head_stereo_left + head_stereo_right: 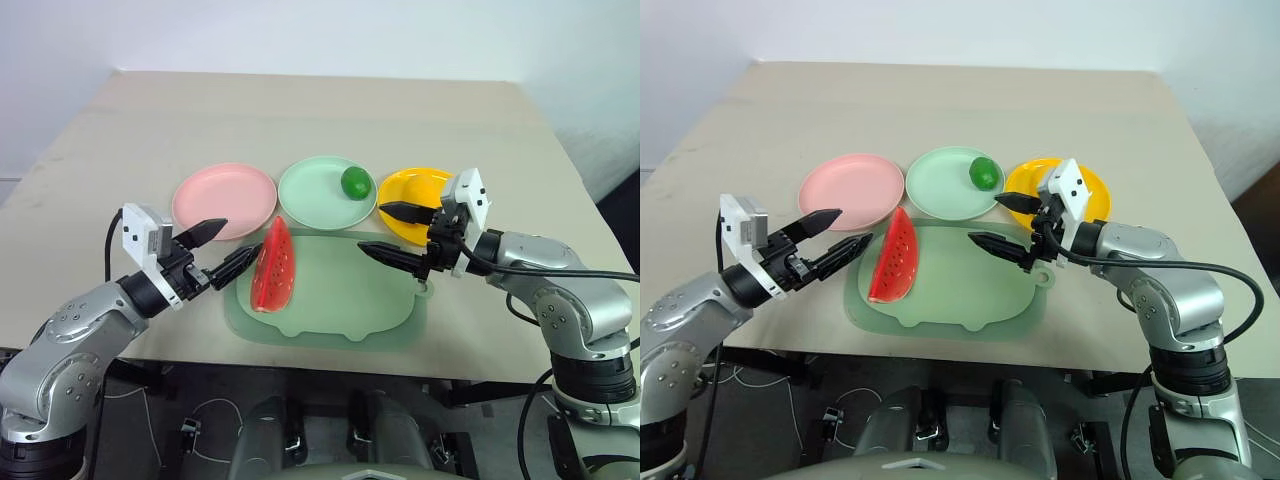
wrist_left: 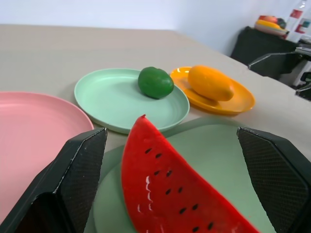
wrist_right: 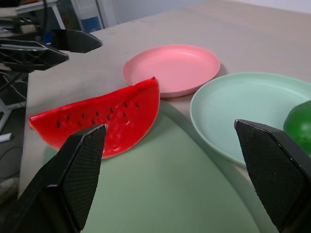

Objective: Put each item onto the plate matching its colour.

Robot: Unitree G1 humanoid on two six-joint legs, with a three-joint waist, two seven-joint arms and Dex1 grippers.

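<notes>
With the green fruit [image 1: 355, 182] and yellow fruit [image 2: 210, 82] already plated, the watermelon wedge [image 1: 273, 266] lies on the mat [image 1: 340, 300] near the pink plate [image 1: 224, 199], and the wide-open, empty left tool [image 1: 222, 246], not the right tool [image 1: 392, 231], could topple it on closing.

Beige table [image 1: 150, 110]: pink plate [image 1: 224, 199], mint plate [image 1: 322, 193] and yellow plate [image 1: 408, 192] in a row, green mat [image 1: 345, 290] at the near edge.

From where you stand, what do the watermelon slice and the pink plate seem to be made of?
Watermelon slice: probably hard plastic, glossy; bright highlights sit on its red face and the seeds look painted. Pink plate: likely plastic too, matte; even colour, soft sheen, thin moulded rim.
</notes>
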